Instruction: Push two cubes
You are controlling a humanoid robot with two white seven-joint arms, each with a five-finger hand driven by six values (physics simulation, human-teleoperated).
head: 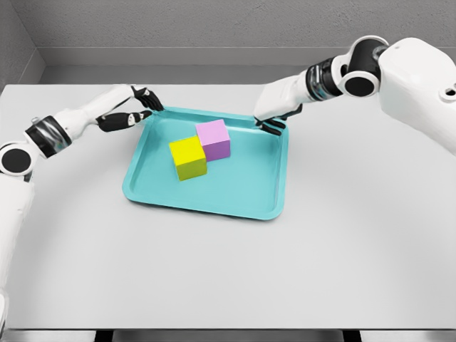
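This is a simulated test room, not a real home or workshop. The pale grey table [335,263] is perfectly smooth, and plain grey walls [214,25] stand behind it. The flat, even colours of the teal tray [206,196] and two cubes look computer-rendered, like a robot laboratory scene.

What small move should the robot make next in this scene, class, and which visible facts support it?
Probably lift the left hand over the tray rim toward the yellow cube. Both hands sit at the tray's far corners, the right hand included, and neither touches a cube. The yellow and pink cube already touch, so one push may move both.
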